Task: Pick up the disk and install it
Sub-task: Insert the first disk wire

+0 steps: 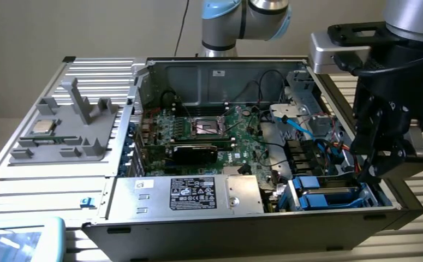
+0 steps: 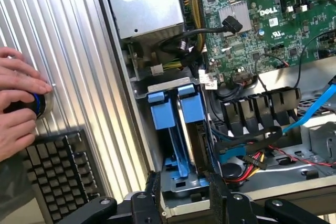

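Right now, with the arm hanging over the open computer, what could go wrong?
The open jaws hang above the blue disk frames in a narrow bay; a slight offset could hit its metal edge. Loose red and yellow wires beside the bay could snag. A person's hands rest near the case.

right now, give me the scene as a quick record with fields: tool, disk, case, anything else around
tool: open, holding nothing, over the drive bay
disk: blue-framed, sitting in the case's drive bay, not gripped
case: open, motherboard exposed, lying on the slatted table
processor chip: on a grey fixture at the exterior view's left, outside the case
hands: a person's, on a round knob beside a keyboard
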Robot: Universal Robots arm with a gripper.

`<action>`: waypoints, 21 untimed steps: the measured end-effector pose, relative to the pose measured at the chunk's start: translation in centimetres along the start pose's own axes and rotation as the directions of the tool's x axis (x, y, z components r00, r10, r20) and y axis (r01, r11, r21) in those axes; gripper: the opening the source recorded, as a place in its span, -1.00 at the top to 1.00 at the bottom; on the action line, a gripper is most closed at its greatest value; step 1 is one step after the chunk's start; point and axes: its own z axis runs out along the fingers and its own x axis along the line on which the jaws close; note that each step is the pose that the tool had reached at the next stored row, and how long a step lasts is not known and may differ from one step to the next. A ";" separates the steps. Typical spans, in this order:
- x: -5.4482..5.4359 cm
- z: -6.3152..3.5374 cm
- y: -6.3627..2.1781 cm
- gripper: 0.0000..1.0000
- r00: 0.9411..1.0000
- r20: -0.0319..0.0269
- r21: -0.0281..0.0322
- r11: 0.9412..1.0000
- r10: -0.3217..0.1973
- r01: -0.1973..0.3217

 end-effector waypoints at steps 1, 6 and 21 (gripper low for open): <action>0.0 0.02 0.00 0.00 1.000 0.003 0.001 1.000 -0.017 0.017; 0.0 0.08 -0.03 0.00 0.995 0.022 0.003 0.995 -0.097 0.097; 0.2 1.24 -0.24 0.00 0.957 0.069 -0.014 0.959 -0.282 0.284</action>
